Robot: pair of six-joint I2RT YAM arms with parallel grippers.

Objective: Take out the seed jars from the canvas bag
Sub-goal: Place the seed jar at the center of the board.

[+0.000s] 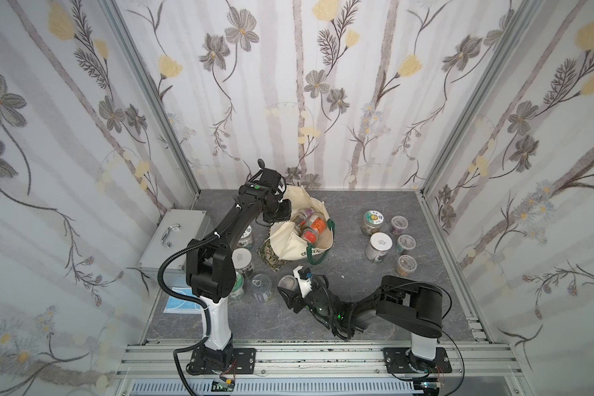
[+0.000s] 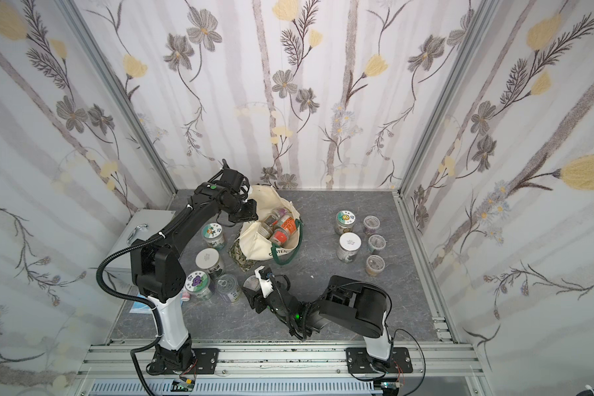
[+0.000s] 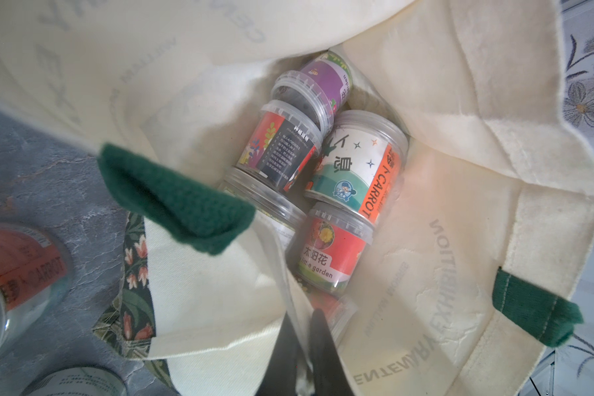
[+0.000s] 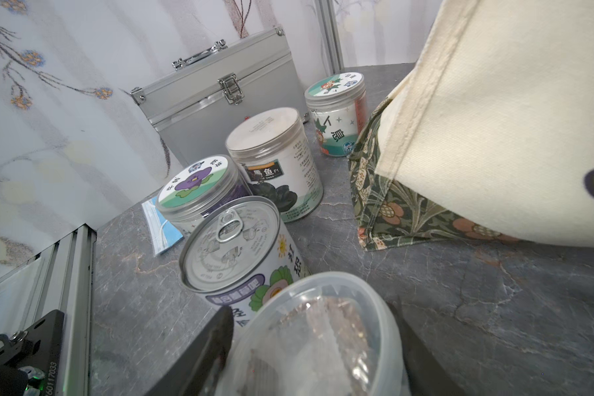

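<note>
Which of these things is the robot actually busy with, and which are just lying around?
Part of the job: canvas bag, pinched by left gripper; jars inside it; jars already out; held jar in right gripper.
Just lying about: metal case; face mask; pink-capped bottle.

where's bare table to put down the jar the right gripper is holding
Bare table lies between the bag and the five jars on the right, and along the front rail between the arm bases. Crowded: the jars and can beside the left arm, where the held jar hangs.
</note>
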